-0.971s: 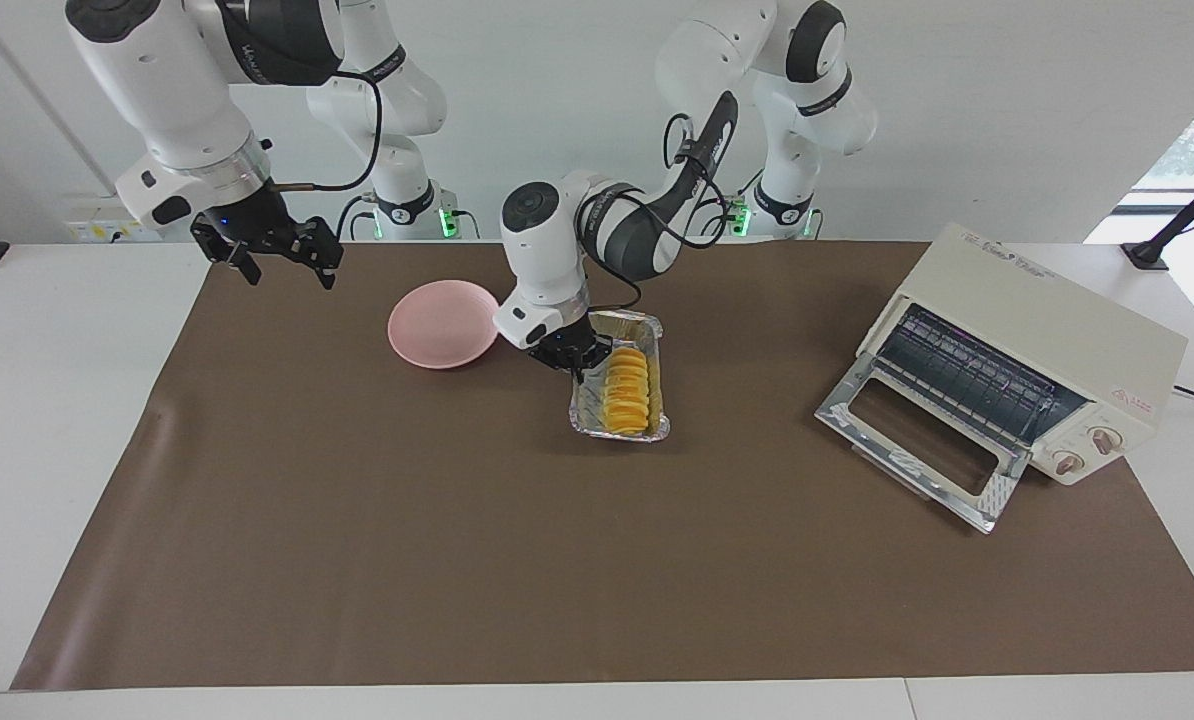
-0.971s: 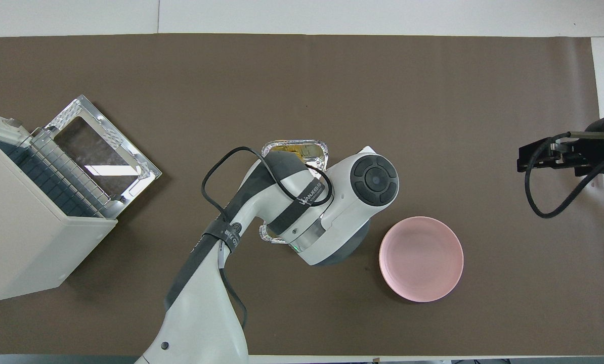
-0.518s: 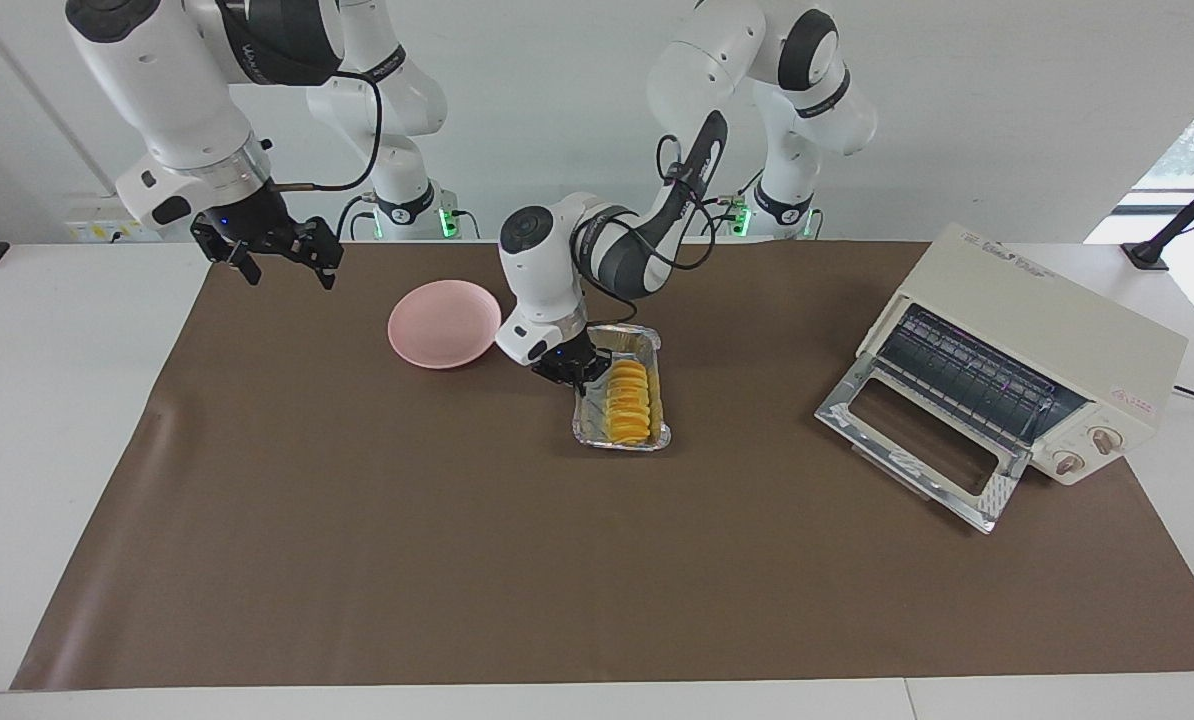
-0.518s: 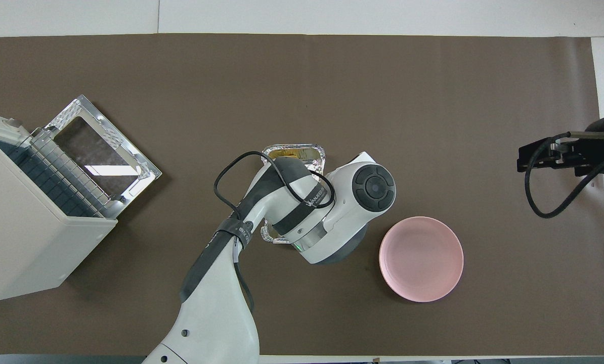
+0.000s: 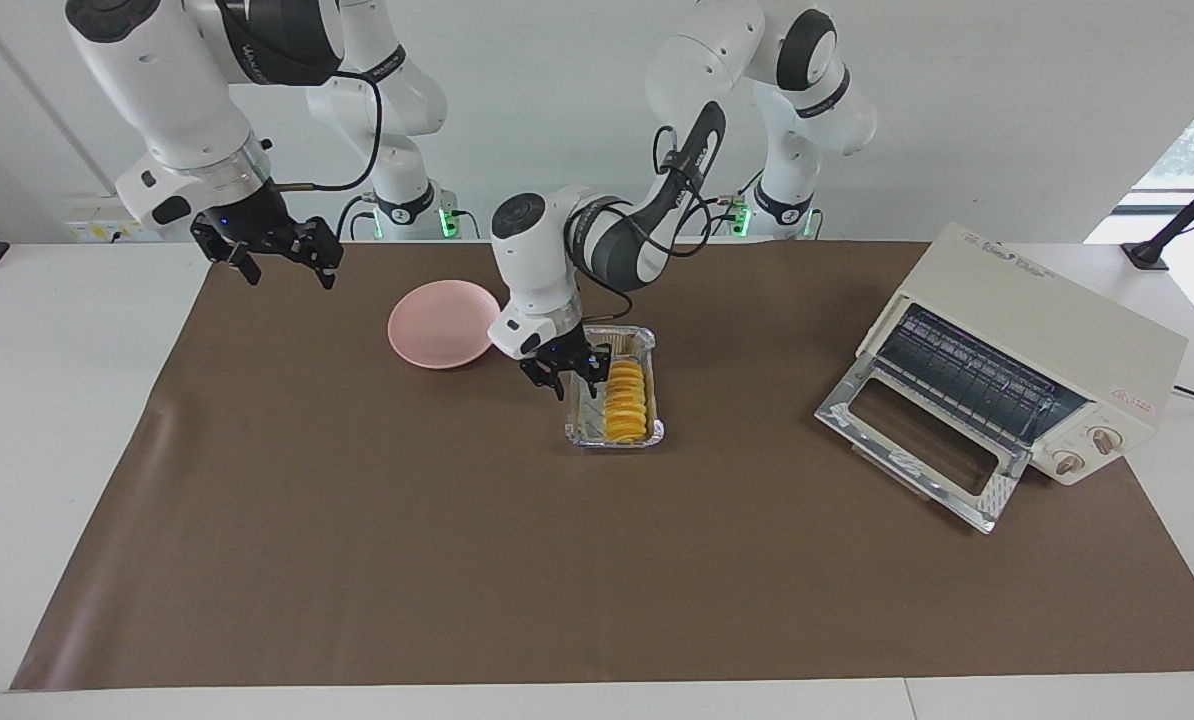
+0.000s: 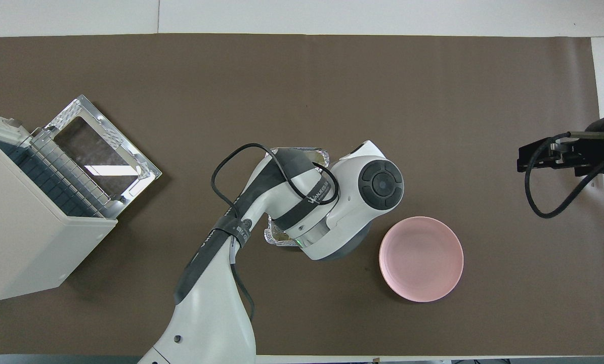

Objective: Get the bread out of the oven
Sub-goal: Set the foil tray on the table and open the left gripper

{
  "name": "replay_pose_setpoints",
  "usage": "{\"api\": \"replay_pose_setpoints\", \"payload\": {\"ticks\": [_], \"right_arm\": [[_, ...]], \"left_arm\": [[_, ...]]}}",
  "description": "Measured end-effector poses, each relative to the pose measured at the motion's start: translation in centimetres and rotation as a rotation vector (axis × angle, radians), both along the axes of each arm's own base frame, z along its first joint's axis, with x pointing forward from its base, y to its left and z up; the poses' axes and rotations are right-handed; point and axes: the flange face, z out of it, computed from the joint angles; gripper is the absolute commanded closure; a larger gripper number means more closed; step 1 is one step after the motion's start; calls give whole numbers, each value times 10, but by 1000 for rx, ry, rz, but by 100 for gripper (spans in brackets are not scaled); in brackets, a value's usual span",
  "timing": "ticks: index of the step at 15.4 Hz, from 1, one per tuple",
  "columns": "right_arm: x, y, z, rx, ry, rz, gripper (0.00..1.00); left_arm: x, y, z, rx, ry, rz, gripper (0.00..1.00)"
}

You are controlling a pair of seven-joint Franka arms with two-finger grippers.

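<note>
The bread (image 5: 626,402), a ridged golden-yellow loaf, lies in a crinkled foil tray (image 5: 573,430) on the brown mat, outside the oven. My left gripper (image 5: 569,380) is low at the tray's long rim on the pink plate's side, fingers apart, holding nothing. In the overhead view my left arm covers the bread, and only the tray's rim (image 6: 302,150) shows. The cream oven (image 5: 1047,330) stands at the left arm's end with its glass door (image 5: 917,440) folded down and its rack bare. My right gripper (image 5: 275,252) waits open in the air over the mat's edge.
A round pink plate (image 5: 442,322) lies beside the tray toward the right arm's end; it also shows in the overhead view (image 6: 421,259). The oven (image 6: 24,222) and its open door (image 6: 99,151) take up the left arm's end.
The tray with the bread slid a little toward the pink plate, pulled by my left gripper. The left gripper's fingers have since opened off the tray's rim. The right arm has not moved.
</note>
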Motion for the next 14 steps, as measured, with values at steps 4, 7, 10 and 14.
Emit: {"api": "replay_pose_setpoints", "payload": {"ticks": [4, 7, 10, 14], "right_arm": [[0, 0, 0, 0, 0, 0, 0], [0, 0, 0, 0, 0, 0, 0], [0, 0, 0, 0, 0, -1, 0], [0, 2, 0, 0, 0, 5, 0]], "left_arm": [[68, 74, 81, -87, 18, 52, 0], [97, 171, 144, -83, 88, 2, 0], [112, 258, 182, -74, 141, -38, 0], [109, 355, 230, -79, 192, -106, 0]]}}
